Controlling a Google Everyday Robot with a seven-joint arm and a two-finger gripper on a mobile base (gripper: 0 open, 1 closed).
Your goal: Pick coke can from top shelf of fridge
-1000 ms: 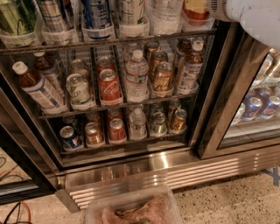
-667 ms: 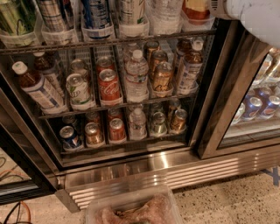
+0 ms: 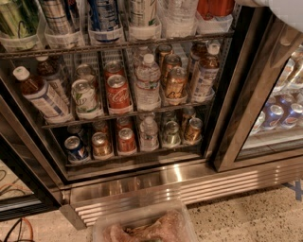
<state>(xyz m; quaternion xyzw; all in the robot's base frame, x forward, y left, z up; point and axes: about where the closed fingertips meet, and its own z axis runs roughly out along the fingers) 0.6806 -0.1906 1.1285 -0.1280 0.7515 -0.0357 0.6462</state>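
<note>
Coke can (image 3: 118, 92) stands untouched at ten o'clock in the fridge (image 3: 236, 94). Gripper off-frame past the arm (image 3: 284, 9) at one o'clock, so I cannot tell its state.

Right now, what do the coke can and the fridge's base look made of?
The coke can: probably painted aluminium, glossy red, silver top. The fridge base: likely stainless steel, ribbed, reflective. The gripper is out of view; a white arm part shows top right.
</note>
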